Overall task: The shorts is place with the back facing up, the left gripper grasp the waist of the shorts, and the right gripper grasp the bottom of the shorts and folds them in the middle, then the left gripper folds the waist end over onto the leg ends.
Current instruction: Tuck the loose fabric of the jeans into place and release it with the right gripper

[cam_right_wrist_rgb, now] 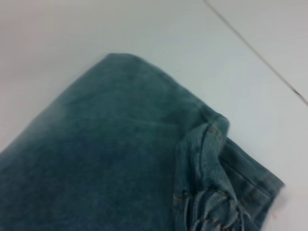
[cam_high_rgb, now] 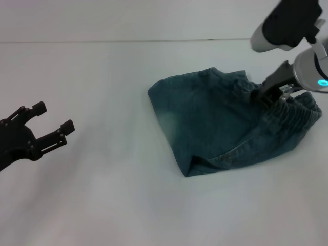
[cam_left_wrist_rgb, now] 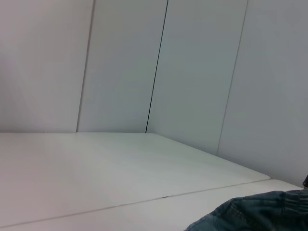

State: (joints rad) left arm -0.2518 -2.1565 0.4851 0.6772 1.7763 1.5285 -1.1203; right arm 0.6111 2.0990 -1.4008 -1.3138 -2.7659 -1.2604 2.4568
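Observation:
The shorts point(cam_high_rgb: 215, 120) lie folded into a compact blue-green denim bundle right of the table's middle. Their gathered waist band point(cam_high_rgb: 300, 110) sits at the right end, and a straight stitched hem edge point(cam_high_rgb: 241, 150) runs along the near side. My right gripper point(cam_high_rgb: 267, 93) is down on the shorts just beside the waist band, where the fabric puckers up toward it. My left gripper point(cam_high_rgb: 51, 123) hovers open and empty far to the left, well apart from the shorts. The right wrist view is about half filled by the denim point(cam_right_wrist_rgb: 110, 149) with a folded stitched corner point(cam_right_wrist_rgb: 211, 144). A denim edge point(cam_left_wrist_rgb: 255, 211) shows in the left wrist view.
A white table point(cam_high_rgb: 102, 195) carries the shorts. A seam line point(cam_left_wrist_rgb: 163, 196) crosses the tabletop, and pale wall panels point(cam_left_wrist_rgb: 192, 62) stand behind it.

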